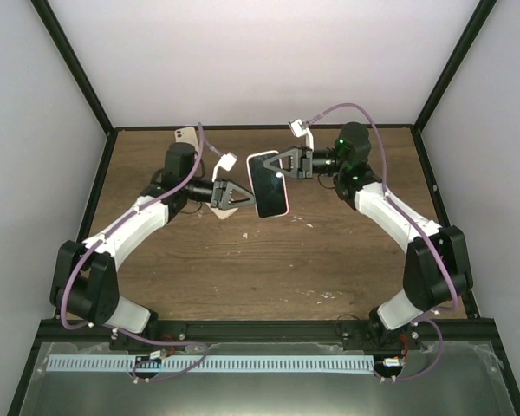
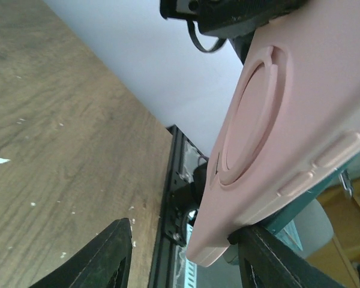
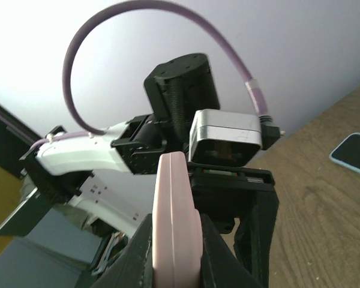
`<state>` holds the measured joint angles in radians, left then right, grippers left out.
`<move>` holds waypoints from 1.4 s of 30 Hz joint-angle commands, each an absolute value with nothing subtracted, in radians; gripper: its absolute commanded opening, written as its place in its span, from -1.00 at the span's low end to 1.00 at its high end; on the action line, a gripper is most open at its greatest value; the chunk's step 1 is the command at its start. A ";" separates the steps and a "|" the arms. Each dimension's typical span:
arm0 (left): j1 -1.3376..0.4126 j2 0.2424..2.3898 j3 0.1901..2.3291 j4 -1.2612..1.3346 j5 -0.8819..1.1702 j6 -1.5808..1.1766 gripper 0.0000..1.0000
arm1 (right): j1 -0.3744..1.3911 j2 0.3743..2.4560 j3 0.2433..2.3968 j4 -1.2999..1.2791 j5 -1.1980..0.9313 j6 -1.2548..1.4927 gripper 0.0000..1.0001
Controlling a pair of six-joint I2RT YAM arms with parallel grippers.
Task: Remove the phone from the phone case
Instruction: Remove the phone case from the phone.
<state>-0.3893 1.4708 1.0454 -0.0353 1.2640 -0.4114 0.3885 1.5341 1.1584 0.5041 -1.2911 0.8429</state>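
Top view: the phone (image 1: 267,180), screen facing upward and seated in its pink case (image 1: 277,212), is held in the air above the desk (image 1: 269,277), between the two hands. The right hand (image 1: 282,162) is clenched on the far edge of the case. The left hand (image 1: 246,196) meets the opposite edge. Left wrist view: the back of the case (image 2: 276,120) fills the space ahead of the hand, tilted, with a raised ring (image 2: 243,120) and side buttons (image 2: 336,149) showing. The lower corner of the case sits between the fingers (image 2: 270,258) and touches that one. The opposite one (image 2: 111,258) stands apart from the case, with desk (image 2: 60,150) visible in the gap, so the left hand is released and not gripping. The dark body of the right hand sits at the far end of the case, beyond the left hand. Right wrist view: the case (image 3: 175,222) appears edge-on, upright between this hand's fingers (image 3: 219,258), both pressed against its faces, so the right hand is grasping the case. The left hand lies directly beyond the case, with its silver-fronted camera (image 3: 225,138) above it and a purple cable (image 3: 108,54) arching over. A second phone (image 3: 351,154) lies flat on the desk, off to the right of the hand and well apart from the case.
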 commanded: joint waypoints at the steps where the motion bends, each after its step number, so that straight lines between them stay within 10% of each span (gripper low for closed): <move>1: -0.349 1.472 1.098 0.155 0.975 -0.514 0.00 | 0.518 1.557 1.164 0.490 -1.371 0.930 -0.99; 8: -0.252 1.412 1.025 0.284 1.078 -0.616 -0.06 | 0.348 1.546 1.194 0.437 -1.273 0.951 -0.99; 22: -0.311 1.397 0.880 0.587 0.993 -1.055 0.45 | 0.195 1.622 1.181 0.809 -1.068 1.442 -0.99; 36: -0.440 1.546 1.073 0.630 0.994 -1.076 0.34 | 0.271 1.601 1.194 0.750 -1.129 1.305 -0.99; 42: -0.439 1.584 1.131 0.642 1.033 -1.077 -0.10 | 0.305 1.586 1.182 0.752 -1.158 1.263 -0.99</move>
<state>-0.4355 1.5661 1.0843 0.5949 0.9970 -1.0729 0.2913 1.6360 1.1564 0.7250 -1.1316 1.2987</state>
